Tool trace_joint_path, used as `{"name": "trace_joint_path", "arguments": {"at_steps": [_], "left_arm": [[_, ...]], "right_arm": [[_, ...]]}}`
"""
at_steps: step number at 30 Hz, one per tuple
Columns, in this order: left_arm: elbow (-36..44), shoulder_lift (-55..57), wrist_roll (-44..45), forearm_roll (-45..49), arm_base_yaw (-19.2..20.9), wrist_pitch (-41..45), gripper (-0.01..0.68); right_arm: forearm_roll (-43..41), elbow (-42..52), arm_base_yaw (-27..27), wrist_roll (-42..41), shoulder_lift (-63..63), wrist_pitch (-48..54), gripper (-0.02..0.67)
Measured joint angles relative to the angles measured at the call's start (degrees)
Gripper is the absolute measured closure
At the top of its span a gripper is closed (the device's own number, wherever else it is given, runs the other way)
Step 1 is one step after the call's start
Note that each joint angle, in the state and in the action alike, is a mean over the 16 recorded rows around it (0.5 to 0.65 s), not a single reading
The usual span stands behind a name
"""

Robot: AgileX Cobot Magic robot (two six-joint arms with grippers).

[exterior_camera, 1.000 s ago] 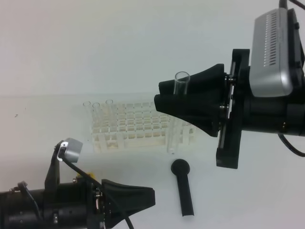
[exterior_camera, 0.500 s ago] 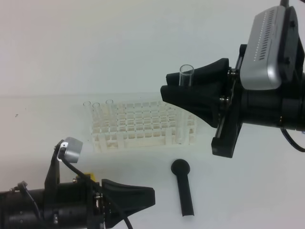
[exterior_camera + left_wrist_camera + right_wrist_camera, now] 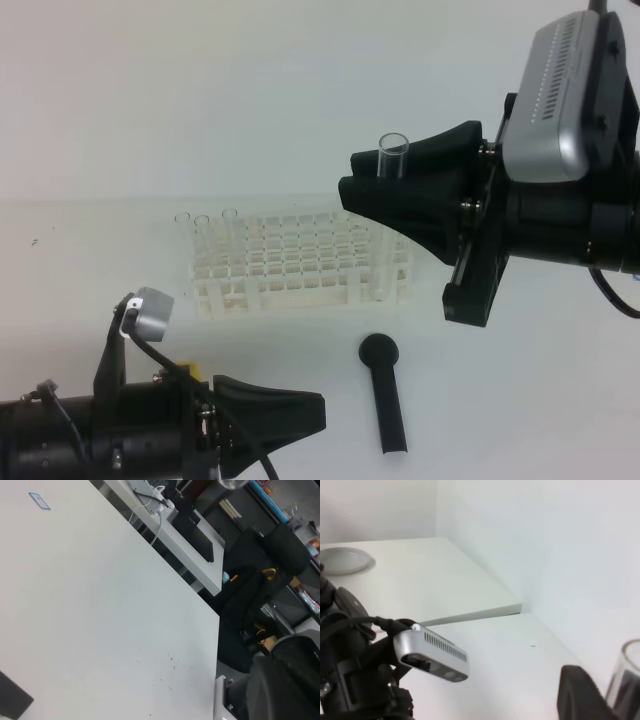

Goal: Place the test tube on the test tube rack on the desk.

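Gripping a thin clear glass test tube [image 3: 386,215] near its open rim, the right pincer [image 3: 385,200] sits at the right of the high view, tube upright with its rounded bottom at the front right corner of the white plastic lattice rack [image 3: 300,262]; whether it sits in a hole I cannot tell. Three more clear tubes [image 3: 205,240] stand at the rack's left end. Below, a black round-headed stick [image 3: 385,392] lies on the white counter [image 3: 300,110]. At lower left, the left pincer [image 3: 310,412] is fully closed, empty.
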Motion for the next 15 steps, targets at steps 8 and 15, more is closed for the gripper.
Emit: {"name": "trace_joint_path", "arguments": {"at_steps": [8,15], "left_arm": [[0.0,0.0,0.2,-0.4,0.0,0.0,0.674],[0.1,-3.2,0.7,-0.5,0.0,-0.1,0.674]], "right_arm": [[0.0,0.0,0.0,1.1,0.0,-0.1,0.529],[0.0,0.0,0.0,1.4,0.0,-0.1,0.529]]}}
